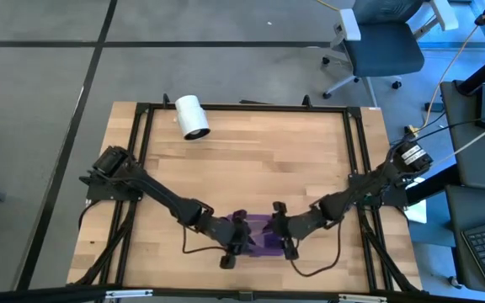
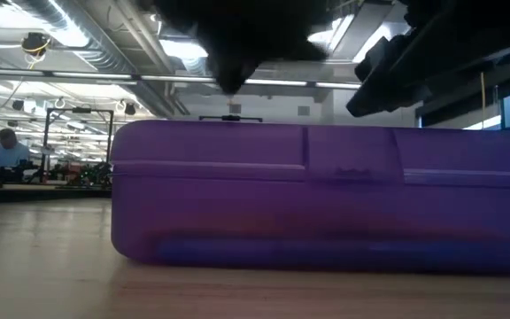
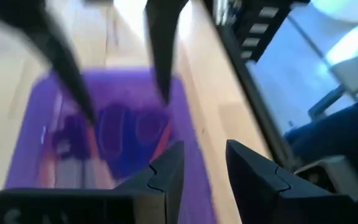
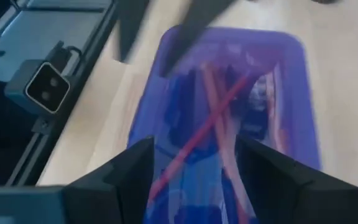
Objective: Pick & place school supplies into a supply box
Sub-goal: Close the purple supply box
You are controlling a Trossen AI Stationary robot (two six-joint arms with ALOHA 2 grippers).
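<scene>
Here we see the wooden table [image 1: 251, 168] from above, with both arms reaching in toward its near edge, at about six o'clock from the table's middle. There the supply box [image 1: 260, 236] sits, a purple case that looks closed in the low view, its lid resting on its base [image 2: 326, 195]. The left arm comes in from nine o'clock and the right arm from three o'clock, and they meet over the case.

At eleven o'clock on the table, well apart from the case, lies a white cylinder roll [image 1: 193, 116].

The left gripper [image 1: 241, 238] hangs at the case's left end; in its wrist view its fingers [image 3: 166, 171] stand apart, released, over the purple lid. The right gripper [image 1: 283, 231] hangs at the case's right end, and its fingers [image 4: 132, 168] are likewise spread and hold nothing.

Through the translucent lid we make out the school supplies [image 4: 219, 118]: thin red and orange sticks crossing each other, with a blue shape beside them. We cannot tell each item apart.
</scene>
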